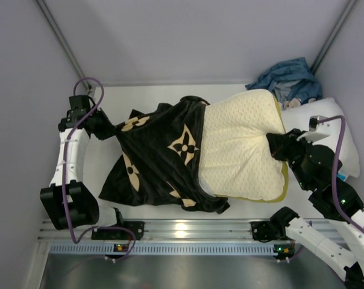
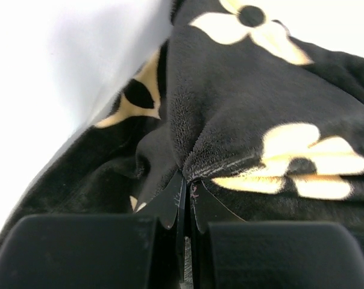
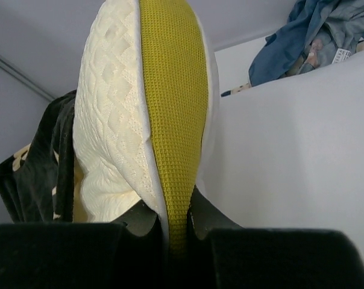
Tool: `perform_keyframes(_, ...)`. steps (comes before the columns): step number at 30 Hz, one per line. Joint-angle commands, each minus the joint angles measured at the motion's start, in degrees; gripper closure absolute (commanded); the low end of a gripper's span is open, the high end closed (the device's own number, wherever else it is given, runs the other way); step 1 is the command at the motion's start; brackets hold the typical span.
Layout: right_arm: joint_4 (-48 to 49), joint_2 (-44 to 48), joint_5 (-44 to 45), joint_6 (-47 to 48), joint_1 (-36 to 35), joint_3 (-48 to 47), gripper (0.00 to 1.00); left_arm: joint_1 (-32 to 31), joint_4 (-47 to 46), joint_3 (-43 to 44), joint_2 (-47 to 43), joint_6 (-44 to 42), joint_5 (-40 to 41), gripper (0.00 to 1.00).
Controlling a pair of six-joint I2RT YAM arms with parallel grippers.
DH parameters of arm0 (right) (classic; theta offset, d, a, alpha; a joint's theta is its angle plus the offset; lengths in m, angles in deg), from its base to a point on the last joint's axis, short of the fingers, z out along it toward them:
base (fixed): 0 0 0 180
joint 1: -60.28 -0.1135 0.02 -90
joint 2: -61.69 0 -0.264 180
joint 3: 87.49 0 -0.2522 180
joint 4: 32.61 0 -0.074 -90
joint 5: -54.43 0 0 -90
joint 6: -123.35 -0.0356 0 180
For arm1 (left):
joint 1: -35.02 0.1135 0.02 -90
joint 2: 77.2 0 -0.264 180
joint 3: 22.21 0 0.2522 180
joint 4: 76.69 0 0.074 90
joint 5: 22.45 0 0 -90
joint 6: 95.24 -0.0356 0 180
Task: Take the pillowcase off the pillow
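On the white counter (image 1: 146, 99), viewed from above: roughly the halfway stage of the stripping. At right, cream quilted pillow (image 1: 239, 147), bare over more than half its length, with olive trim visible along the near edge. At left, black pillowcase (image 1: 158, 159) with tan flower print, bunched over the covered end, its open mouth lying across the middle of the pillow. Left tool (image 2: 185, 186) pressed together on a fold of the pillowcase at its closed outer end. Right tool (image 3: 173, 211) pinching the pillow's olive edge on the opposite side. Left to do, as a judgement: more pulling apart, until the hidden end slips free. Off in the back right corner, a blue cloth bundle (image 1: 287, 78).
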Motion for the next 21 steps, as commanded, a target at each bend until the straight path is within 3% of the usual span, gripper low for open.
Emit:
perform_keyframes(1,7.63,-1.46,6.74,-0.1,0.84,-3.13,1.0,2.42,-3.16,3.12,0.56,-2.11,-0.99,0.93)
perform_keyframes(2,7.89,-2.08,6.04,-0.27,0.84,-2.95,1.0,2.42,-3.24,2.68,0.12,-2.11,-2.84,0.55)
perform_keyframes(3,8.07,-2.95,5.95,-0.54,0.84,-2.95,1.0,2.34,-3.24,1.98,-0.66,-1.59,-4.6,0.36)
perform_keyframes(5,8.59,-3.75,5.95,-0.98,0.84,-3.04,1.0,2.25,-3.24,-1.35,-4.17,-0.71,-8.3,0.18)
perform_keyframes(10,10.35,-6.03,5.6,-1.42,0.84,-3.39,1.0,-0.47,-3.24,-9.26,-14.81,1.75,-15.16,0.1)
perform_keyframes(13,11.49,-7.35,4.28,-1.86,0.84,-3.65,1.0,-9.32,-3.24,-12.79,-20.0,6.05,-15.61,0.09)
perform_keyframes(14,12.19,-7.79,3.75,-1.94,0.84,-3.65,1.0,-17.45,-3.33,-13.92,-21.23,7.54,-11.69,0.1)
perform_keyframes(17,12.64,-8.76,2.52,-2.12,0.84,-4.18,1.0,-30.74,-4.47,-16.73,-25.62,14.04,-4.03,0.1)
perform_keyframes(21,13.08,-9.64,1.55,-1.77,0.84,-4.71,1.0,-38.08,-6.23,-22.08,-30.19,20.46,-0.93,0.1)
